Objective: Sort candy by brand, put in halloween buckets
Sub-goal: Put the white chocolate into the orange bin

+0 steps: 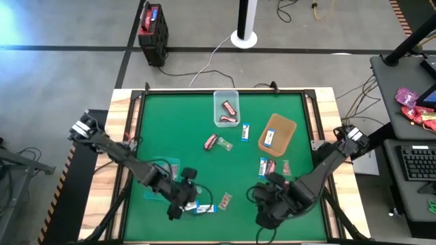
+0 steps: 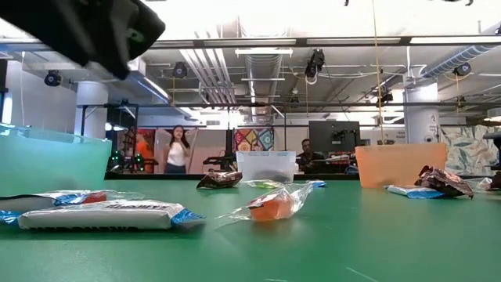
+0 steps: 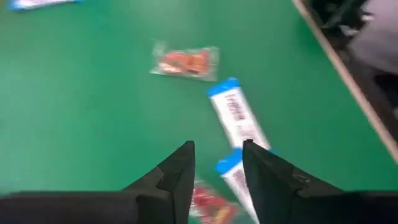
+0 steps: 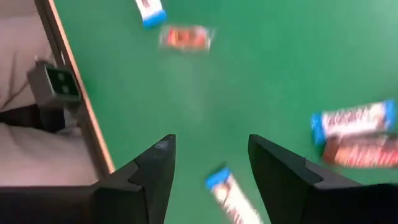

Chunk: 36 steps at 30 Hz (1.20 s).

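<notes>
Blue-white candy (image 2: 109,214) lies nearest; left gripper (image 3: 217,163) hovers empty, fingers apart; right gripper (image 4: 211,163) spread wide, empty

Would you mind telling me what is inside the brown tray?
One blue-and-white candy lies in the brown tray. The low view shows only its wall, so the contents are hidden there.

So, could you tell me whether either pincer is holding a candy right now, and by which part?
Neither holds anything. The left pincer and the right pincer both show bare green table between open fingers, with the candy lying loose beneath them.
</notes>
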### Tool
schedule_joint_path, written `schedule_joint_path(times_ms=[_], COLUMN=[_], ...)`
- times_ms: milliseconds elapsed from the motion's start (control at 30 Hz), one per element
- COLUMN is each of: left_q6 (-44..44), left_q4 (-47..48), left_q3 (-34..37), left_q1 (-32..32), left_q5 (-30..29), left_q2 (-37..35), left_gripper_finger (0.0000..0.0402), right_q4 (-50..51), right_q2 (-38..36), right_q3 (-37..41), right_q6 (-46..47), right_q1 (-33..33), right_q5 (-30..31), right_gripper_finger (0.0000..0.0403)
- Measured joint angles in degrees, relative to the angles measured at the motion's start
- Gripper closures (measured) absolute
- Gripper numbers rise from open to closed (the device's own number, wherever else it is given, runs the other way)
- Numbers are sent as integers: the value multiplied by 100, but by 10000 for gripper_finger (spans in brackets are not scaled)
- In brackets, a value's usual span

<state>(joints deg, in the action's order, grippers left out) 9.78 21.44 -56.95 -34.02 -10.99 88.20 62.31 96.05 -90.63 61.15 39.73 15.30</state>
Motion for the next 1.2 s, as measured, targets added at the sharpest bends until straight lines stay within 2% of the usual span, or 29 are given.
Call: schedule_joint_path(times_ms=[167, 300, 467, 867, 1200], left_q6=[338, 290, 531, 1030, 1194], left_q4=[-200, -903, -1475, -1713, -1792], left_q3=[-43, -43, -45, -46, -70], left_q1=[-259, -386, -389, -357, -300], left_q5=[-166, -445, -452, -513, -577], left_q2=[436, 801, 1279, 1918, 2149], left_gripper_finger=[223, 172, 139, 146, 206], right_q4=[-7, -26, -36, -25, -156], right_q2=[37, 66, 70, 70, 70], right_q3=[0, -2, -3, -2, -2], right_q6=[620, 791, 775, 472, 228], right_q1=[264, 369, 384, 377, 375], right_q5=[5, 247, 444, 778, 1233], right_gripper_finger=[207, 206, 206, 206, 206])
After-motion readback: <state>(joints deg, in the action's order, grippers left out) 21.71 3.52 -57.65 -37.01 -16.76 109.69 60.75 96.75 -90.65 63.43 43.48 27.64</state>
